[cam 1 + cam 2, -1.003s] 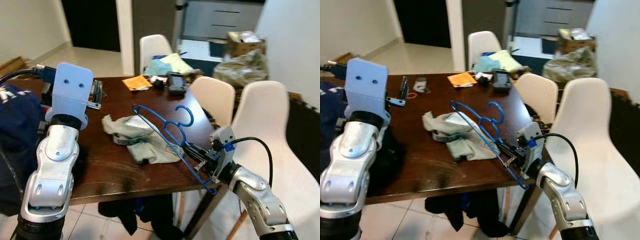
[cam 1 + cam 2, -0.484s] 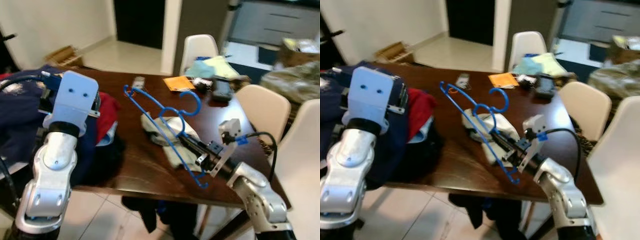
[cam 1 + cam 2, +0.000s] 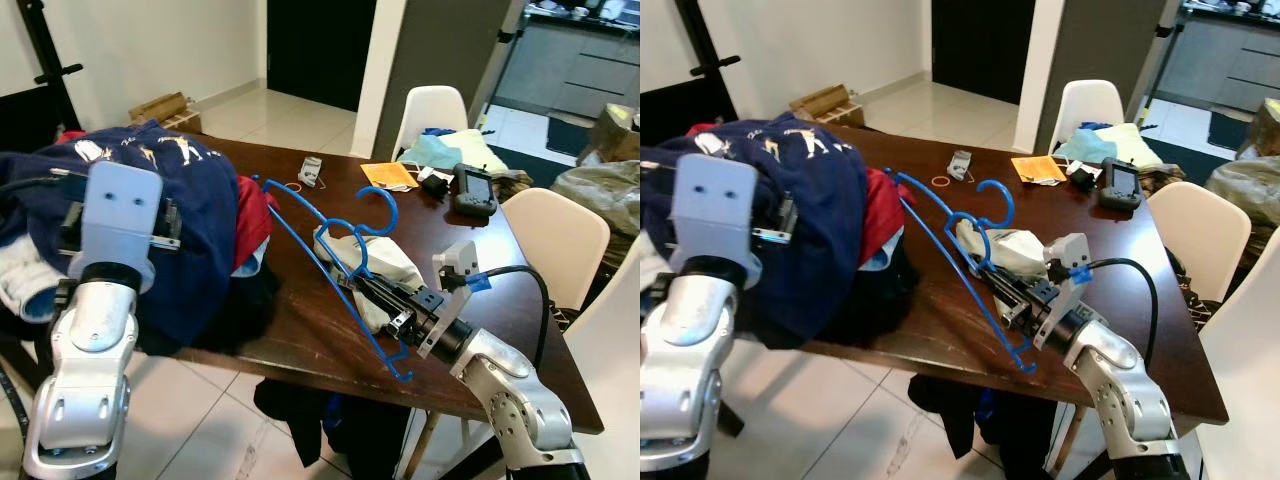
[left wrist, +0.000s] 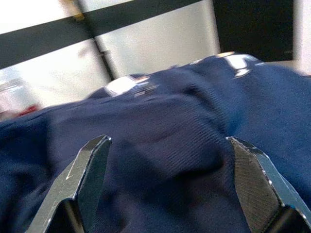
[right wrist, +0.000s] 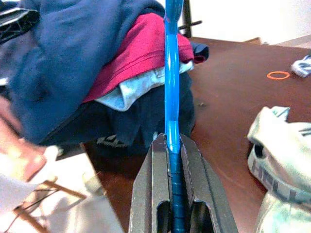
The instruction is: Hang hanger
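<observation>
A blue plastic hanger (image 3: 330, 260) is held over the dark wooden table (image 3: 300, 330), its hook toward the table's far side. My right gripper (image 3: 385, 302) is shut on the hanger's upper arm, above a pale grey-green garment (image 3: 375, 265). My left arm (image 3: 100, 330) is raised at the left, and its gripper (image 4: 167, 179) stands open just over a navy garment (image 4: 160, 145) on the clothes pile (image 3: 150, 220).
The pile holds navy, red and light-blue clothes at the table's left end. An orange paper (image 3: 388, 175), a black device (image 3: 472, 188) and small items lie at the far end. White chairs (image 3: 555, 240) line the right side and far end. Dark clothes (image 3: 300, 420) lie under the table.
The camera has swung left, bringing the clothes pile into view. My right gripper keeps the hanger in the same hold over the pale garment.
</observation>
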`<state>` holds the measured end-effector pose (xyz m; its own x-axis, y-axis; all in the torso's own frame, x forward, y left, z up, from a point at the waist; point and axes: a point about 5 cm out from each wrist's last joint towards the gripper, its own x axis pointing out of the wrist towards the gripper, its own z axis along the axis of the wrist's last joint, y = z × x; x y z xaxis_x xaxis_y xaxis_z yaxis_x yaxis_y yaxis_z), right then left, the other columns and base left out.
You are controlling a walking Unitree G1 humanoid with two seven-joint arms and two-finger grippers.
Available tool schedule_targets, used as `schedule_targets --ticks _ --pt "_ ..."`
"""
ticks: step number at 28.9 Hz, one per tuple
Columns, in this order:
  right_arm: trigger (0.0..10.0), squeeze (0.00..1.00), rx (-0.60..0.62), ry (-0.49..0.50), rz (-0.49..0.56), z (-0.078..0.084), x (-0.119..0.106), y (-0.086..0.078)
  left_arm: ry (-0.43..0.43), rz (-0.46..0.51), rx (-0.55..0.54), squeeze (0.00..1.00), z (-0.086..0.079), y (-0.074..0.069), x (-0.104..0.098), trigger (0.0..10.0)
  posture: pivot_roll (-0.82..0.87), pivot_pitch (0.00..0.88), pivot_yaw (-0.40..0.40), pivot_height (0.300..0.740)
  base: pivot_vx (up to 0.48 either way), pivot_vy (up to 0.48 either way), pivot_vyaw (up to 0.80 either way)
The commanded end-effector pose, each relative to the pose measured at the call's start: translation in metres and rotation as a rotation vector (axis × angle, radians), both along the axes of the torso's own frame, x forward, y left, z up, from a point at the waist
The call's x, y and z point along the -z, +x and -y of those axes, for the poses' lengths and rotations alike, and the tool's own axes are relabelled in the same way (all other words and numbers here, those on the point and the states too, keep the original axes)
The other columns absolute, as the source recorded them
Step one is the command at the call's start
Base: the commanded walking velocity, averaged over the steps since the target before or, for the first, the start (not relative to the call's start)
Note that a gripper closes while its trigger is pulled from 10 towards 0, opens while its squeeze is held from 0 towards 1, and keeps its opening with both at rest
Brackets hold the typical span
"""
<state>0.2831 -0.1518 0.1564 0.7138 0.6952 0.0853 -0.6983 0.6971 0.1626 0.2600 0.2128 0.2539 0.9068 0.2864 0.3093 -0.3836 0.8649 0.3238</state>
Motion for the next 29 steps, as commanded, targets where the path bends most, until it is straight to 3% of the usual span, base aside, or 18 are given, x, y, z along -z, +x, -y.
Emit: schedule_targets --ticks 1,4,6,18,19,23,24,29 --pt "10.0 0.00 0.007 0.008 0.009 0.005 -0.003 -0.002 0.014 0.016 -0.008 0.00 -0.001 0.000 -0.004 10.0 0.12 0.015 -0.063 0.740 0.000 0.000 0.00" --pt "10.0 0.00 0.013 0.000 0.005 0.006 -0.002 -0.001 0.051 0.045 -0.083 0.00 -0.017 -0.005 -0.014 10.0 0.13 0.017 -0.065 0.740 0.000 0.000 0.00" --pt "10.0 0.00 0.014 0.000 0.005 0.006 -0.002 -0.001 0.053 0.044 -0.090 0.00 -0.019 -0.006 -0.014 10.0 0.13 0.017 -0.065 0.740 0.000 0.000 0.00" --pt "10.0 0.00 0.031 -0.023 0.004 0.013 -0.004 -0.001 0.059 -0.003 -0.184 0.00 -0.045 -0.010 -0.001 10.0 0.11 0.024 -0.067 0.740 0.000 0.000 0.00" --pt "10.0 0.00 0.039 -0.029 0.004 0.016 -0.004 -0.001 0.055 -0.016 -0.197 0.00 -0.048 -0.010 0.001 4.7 0.11 0.024 -0.067 0.740 0.000 0.000 0.00" --pt "10.0 0.00 0.042 -0.032 0.004 0.016 -0.004 -0.001 0.053 -0.022 -0.201 0.00 -0.049 -0.011 0.003 4.7 0.11 0.022 -0.065 0.740 0.000 0.000 0.00" --pt "10.0 0.00 0.048 -0.035 0.004 0.018 -0.004 -0.001 0.052 -0.029 -0.207 0.00 -0.050 -0.012 0.004 0.0 0.11 0.023 -0.064 0.740 0.000 0.000 0.00" --pt "10.0 0.00 0.073 -0.044 0.006 0.023 -0.004 0.001 0.047 -0.041 -0.216 0.00 -0.054 -0.014 0.008 0.0 0.11 0.021 -0.066 0.740 0.000 0.000 0.00"
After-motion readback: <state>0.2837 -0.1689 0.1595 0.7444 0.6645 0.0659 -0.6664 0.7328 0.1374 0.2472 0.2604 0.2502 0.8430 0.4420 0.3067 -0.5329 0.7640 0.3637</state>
